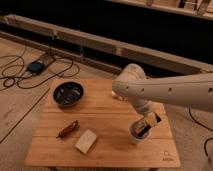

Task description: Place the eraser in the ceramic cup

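The ceramic cup is small and off-white and stands on the right part of the wooden table. My gripper hangs from the white arm right over the cup's mouth. It is shut on the eraser, a long, flat block in yellow, black and red. The eraser's lower end sits at the cup's rim, tilted. I cannot tell whether it touches the cup's inside. The eraser hides part of the cup's opening.
A wide dark bowl stands at the table's back left. A slim reddish-brown bar and a pale beige block lie at the front left. Cables and a small box lie on the floor to the left.
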{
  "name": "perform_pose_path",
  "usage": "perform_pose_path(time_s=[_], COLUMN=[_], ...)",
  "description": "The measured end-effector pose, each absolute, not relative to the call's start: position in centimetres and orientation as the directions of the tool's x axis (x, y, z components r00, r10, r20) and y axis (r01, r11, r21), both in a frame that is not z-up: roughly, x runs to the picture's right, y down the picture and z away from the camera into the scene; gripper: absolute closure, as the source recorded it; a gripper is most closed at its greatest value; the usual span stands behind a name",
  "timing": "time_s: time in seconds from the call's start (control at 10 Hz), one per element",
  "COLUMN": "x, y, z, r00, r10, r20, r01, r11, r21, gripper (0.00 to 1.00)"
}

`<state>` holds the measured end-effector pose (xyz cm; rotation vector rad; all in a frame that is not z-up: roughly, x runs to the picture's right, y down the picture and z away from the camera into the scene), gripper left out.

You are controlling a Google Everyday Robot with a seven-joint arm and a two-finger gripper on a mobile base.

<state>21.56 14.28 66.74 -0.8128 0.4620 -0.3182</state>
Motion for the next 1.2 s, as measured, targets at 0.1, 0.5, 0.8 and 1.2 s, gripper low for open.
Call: perform_pose_path(time_s=[0.1, 0.5, 0.8, 1.2], x=[21.58, 21.28, 21.52, 21.93], y=[14.21, 13.98, 13.82, 13.3], z=[66.97, 67.4, 67.0, 66.52], r00=[0.848, 0.83, 0.818, 0.805], r10=[-0.447, -0.466, -0.48, -0.495], r20=[-0.283, -0.307, -0.318, -0.325], r01=[0.094, 0.099, 0.103, 0.111], r11=[0.654, 0.665, 0.665, 0.665], r21=[-0.75, -0.74, -0.739, -0.738], gripper=[1.0, 0.74, 0.44, 0.2])
